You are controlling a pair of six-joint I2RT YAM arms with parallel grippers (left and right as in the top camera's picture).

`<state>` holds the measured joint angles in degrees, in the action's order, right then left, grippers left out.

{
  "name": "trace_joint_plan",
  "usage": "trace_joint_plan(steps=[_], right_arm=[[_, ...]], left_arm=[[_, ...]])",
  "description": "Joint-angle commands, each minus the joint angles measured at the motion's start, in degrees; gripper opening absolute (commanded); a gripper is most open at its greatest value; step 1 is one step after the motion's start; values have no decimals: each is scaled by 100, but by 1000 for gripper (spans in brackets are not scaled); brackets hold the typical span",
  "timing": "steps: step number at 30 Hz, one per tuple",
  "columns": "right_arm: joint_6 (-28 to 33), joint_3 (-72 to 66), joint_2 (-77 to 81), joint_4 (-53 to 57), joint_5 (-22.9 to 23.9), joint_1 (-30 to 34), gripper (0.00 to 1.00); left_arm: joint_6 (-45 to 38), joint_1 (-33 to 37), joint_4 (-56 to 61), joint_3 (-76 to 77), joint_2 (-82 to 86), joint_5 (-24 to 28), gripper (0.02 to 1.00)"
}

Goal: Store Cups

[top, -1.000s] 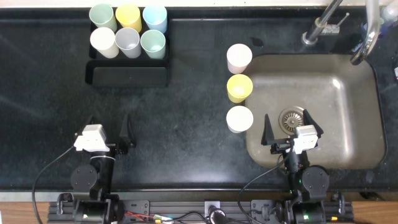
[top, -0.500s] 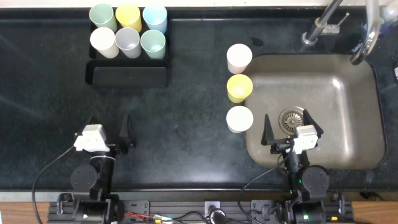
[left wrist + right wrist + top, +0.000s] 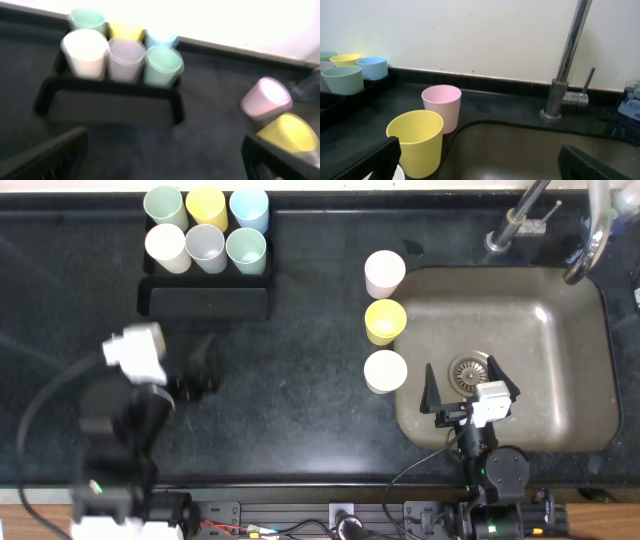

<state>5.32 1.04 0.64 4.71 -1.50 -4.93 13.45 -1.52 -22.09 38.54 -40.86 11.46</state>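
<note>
Left gripper (image 3: 165, 152): fingers spread, empty.
Right gripper (image 3: 480, 167): fingers spread, empty, over sink (image 3: 540, 370).
Loose cups: white cup (image 3: 385, 371), yellow cup (image 3: 416, 142), pink cup (image 3: 441, 107), upright, mouths up, beyond right gripper's left finger.
Rack (image 3: 107, 107): beyond left fingers, six upright cups in far rows.
Surface: black countertop (image 3: 300, 380), white wall behind.

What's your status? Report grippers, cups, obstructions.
Left gripper open, empty. Right gripper open, empty. Pink cup, yellow cup, white cup beside sink; rack front row free. No obstruction.
</note>
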Motion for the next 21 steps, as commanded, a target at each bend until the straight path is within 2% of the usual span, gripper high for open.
trace_joint_plan(steps=[1,5,9,14,21], right_arm=[[-20,-76,-39,-28,-13,-31,996],[-17,-76,-39,-28,-13,-31,998],[-20,-76,-39,-28,-13,-31,996],[-17,-76,-39,-28,-13,-31,996],[-20,-76,-39,-28,-13,-31,996]], left_arm=[[52,-293,-1456,2743,-2188,826,1000],[20,-931,-2830,5069,-3950,776,1000],[35,-1744,-3383,6559,-5278,509,998],[472,-2450,-3377,6959,-6063,-184,1000],[831,-2924,-3021,6959,-6804,-682,998]])
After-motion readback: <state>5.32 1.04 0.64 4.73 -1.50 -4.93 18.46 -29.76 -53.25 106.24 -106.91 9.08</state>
